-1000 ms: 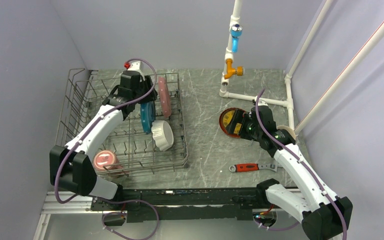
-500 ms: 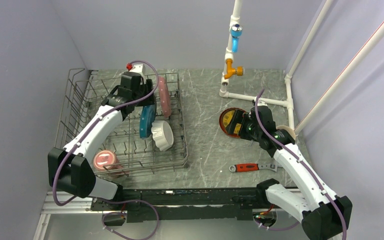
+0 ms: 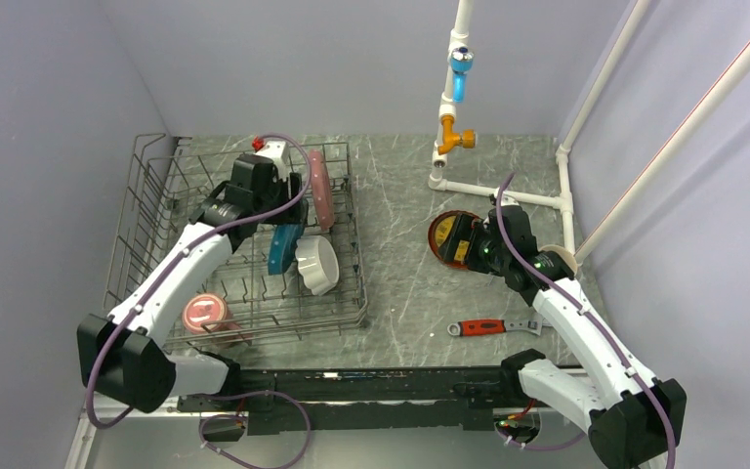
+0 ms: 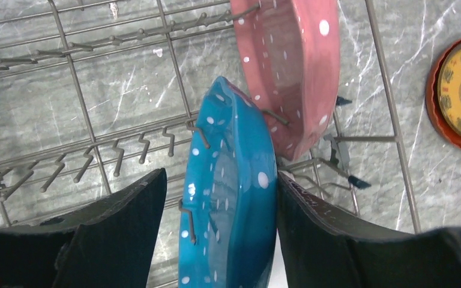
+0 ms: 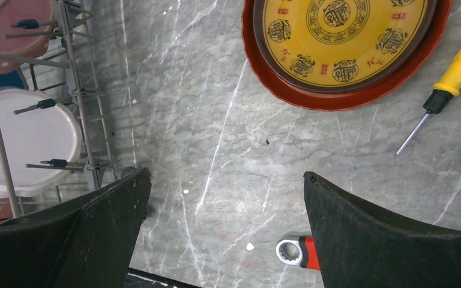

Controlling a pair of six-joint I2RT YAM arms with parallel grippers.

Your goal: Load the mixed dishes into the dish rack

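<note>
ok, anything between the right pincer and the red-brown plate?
Nothing visible. Only bare table lies between the open right pincer and the red-brown plate. The yellow screwdriver sits off to the plate's side, and the wrench lies back under the pincer, out of the path.

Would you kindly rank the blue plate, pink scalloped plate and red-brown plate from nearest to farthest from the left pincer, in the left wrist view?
1. Blue plate, between the fingers of the left pincer, in the dish rack.
2. Pink scalloped plate, just beyond, same rack.
3. Red-brown plate, far right, on the table outside the rack.
</note>
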